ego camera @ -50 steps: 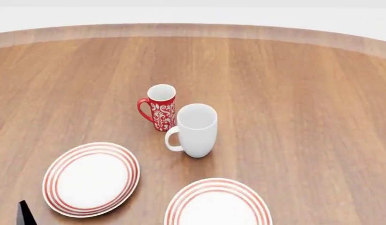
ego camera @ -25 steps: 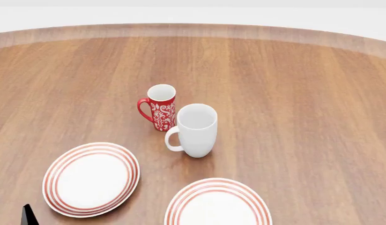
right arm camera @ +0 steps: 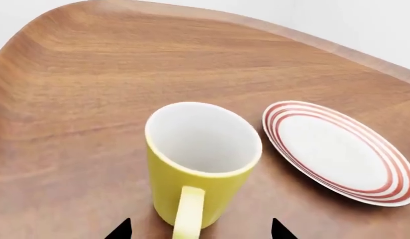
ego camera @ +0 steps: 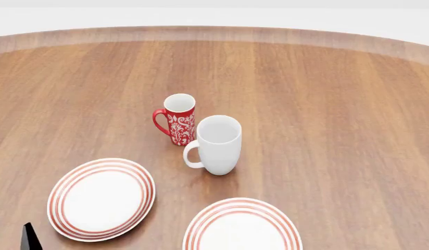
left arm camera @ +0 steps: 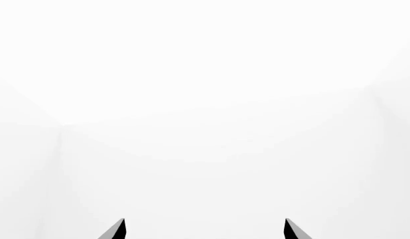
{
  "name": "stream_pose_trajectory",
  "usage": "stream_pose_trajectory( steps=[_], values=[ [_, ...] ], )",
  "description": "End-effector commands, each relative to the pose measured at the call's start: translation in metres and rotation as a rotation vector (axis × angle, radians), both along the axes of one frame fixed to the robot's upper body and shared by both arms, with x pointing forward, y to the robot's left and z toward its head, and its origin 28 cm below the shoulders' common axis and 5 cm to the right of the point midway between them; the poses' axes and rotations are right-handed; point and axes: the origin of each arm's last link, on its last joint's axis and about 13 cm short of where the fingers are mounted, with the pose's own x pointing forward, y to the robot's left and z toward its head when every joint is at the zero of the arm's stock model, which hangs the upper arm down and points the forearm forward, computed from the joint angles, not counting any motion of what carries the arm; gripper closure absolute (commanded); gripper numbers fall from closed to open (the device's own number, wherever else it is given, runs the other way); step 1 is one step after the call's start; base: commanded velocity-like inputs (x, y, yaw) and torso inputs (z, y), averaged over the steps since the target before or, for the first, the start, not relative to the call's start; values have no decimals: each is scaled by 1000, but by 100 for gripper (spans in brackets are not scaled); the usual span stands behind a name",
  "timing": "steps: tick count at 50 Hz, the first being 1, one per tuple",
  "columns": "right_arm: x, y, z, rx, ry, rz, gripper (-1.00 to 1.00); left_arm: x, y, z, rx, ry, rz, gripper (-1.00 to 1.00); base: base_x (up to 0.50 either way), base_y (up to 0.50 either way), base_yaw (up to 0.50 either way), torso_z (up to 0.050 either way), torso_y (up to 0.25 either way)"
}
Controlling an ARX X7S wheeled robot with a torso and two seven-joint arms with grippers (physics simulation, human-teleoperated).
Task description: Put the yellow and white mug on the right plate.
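Directly ahead of the right end effector (right arm camera: 199, 230), between its two dark fingertips, stood the yellow and white mug (right arm camera: 202, 164), upright on the wooden desk (right arm camera: 79, 89), its yellow handle turned back toward the wrist camera. The fingertips showed spread wide, one on each side of the mug's base and clear of its wall, so nothing was gripped yet. Just beyond the mug and off to one side of the end effector lay a white plate with red rings (right arm camera: 339, 151), close to the mug but not touching it; I judged this to be the left plate, the same one seen whole at the left of the head view (ego camera: 242, 226).

The mug itself did not appear in the head view, which showed only a red patterned mug (ego camera: 176, 119), a taller white mug (ego camera: 216, 144) just beside it, and a second ringed plate (ego camera: 101, 198). The left end effector (left arm camera: 203, 230) faced blank white with its fingertips apart, holding nothing.

For the grasp, the sensible course looked to be advancing until the fingers bracketed the mug's body above its base, keeping the handle centred in the gap (it could snag a fingertip if the approach drifted), then closing squarely so the mug would not twist. The carry would be to the other plate, and the mug should clear the rim.
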Motion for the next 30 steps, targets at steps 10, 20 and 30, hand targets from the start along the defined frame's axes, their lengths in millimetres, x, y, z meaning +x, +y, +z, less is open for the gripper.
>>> stream_pose_trajectory(
  steps=[10, 20, 30],
  values=[
    [4, 7, -10, 31, 7, -40, 100, 1, 1, 0, 28, 3, 14, -100, 0, 0, 0, 0, 0],
    [8, 5, 1, 31, -15, -60, 100, 2, 0, -2, 39, 10, 10, -100, 0, 0, 0, 0, 0],
    [26, -4, 19, 50, -50, -105, 100, 2, -1, -3, 49, 18, 6, -100, 0, 0, 0, 0, 0]
  ],
)
